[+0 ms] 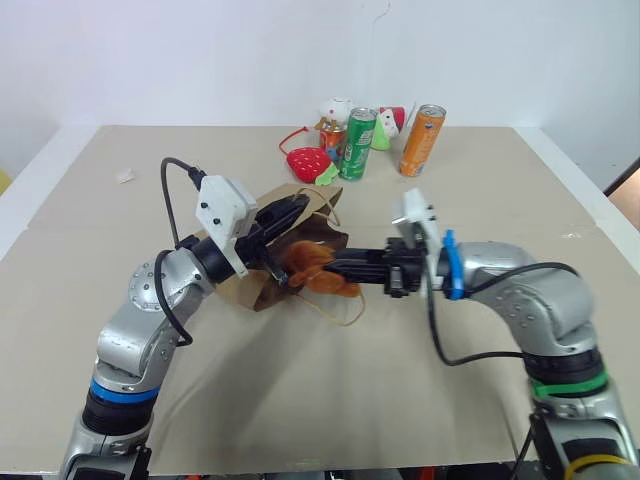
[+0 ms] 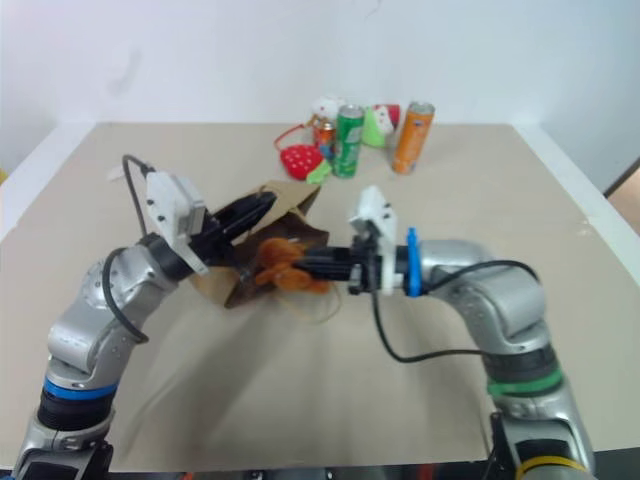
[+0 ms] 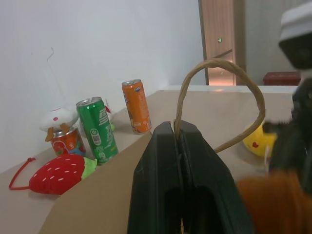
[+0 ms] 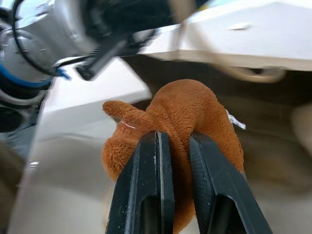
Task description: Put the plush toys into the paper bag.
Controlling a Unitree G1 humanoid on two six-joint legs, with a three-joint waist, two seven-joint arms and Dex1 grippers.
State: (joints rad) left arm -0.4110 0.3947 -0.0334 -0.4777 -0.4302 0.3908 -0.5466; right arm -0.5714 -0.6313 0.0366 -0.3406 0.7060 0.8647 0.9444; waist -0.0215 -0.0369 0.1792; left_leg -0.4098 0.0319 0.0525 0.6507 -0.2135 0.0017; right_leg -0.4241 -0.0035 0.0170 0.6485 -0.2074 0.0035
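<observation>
Strawberry plush [image 1: 308,160] beside 2 cans, perhaps 3 [image 1: 357,143].

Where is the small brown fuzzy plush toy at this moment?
In the left eye view, the small brown fuzzy plush toy is pinched in the right gripper at the mouth of the brown paper bag, whose handle the left gripper holds.

Left arm bent, raised across the front; left hand [image 1: 290,212] points forward and rightward, fingers pressed tight together. Right arm bent inward, forearm level; right hand [image 1: 335,268] points leftward, fingers pinched narrow. Hands near each other, apart.
</observation>
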